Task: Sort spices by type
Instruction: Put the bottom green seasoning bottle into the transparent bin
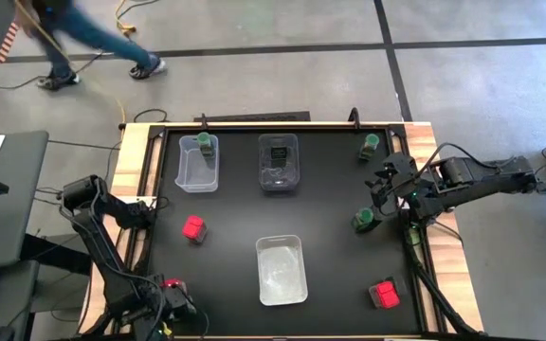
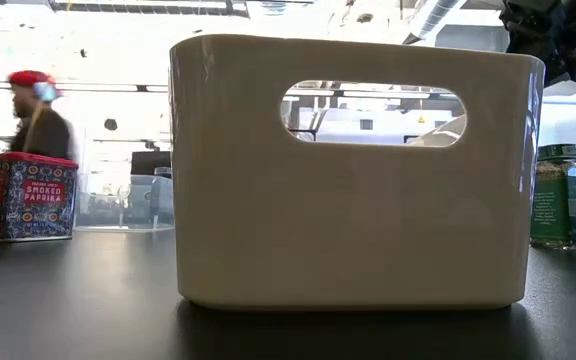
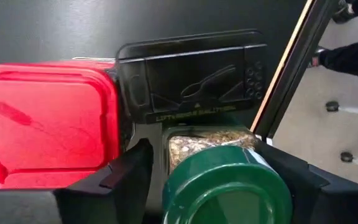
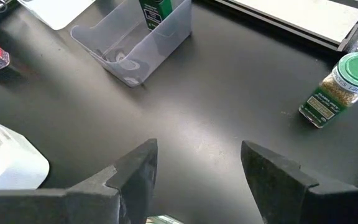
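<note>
My left gripper point(image 1: 173, 301) is at the table's near left corner, pointing down. In the left wrist view its fingers stand on either side of an upright green-lidded jar point(image 3: 229, 186), beside a red packet point(image 3: 45, 121) and a dark box point(image 3: 194, 74). My right gripper point(image 4: 197, 168) is open and empty above the table's right side, close to a green-lidded jar point(image 1: 363, 220) standing on the table. Another jar point(image 4: 344, 87) stands at the far right. Red packets lie at the left point(image 1: 193, 227) and the near right point(image 1: 384, 295). My left gripper comes at the jar from above. One finger point(image 3: 132, 171) shows a dark gap to the jar's glass. The other finger point(image 3: 291, 177) lies close along the lid. I cannot tell whether either finger touches the jar.
A clear bin point(image 1: 198, 169) at the far left holds a jar point(image 1: 205, 144). The middle far bin point(image 1: 265, 170) holds a dark box point(image 1: 278, 156). A third bin point(image 1: 282, 270) stands near centre and fills the low view point(image 2: 353, 170). A person point(image 1: 93, 43) walks beyond the far edge.
</note>
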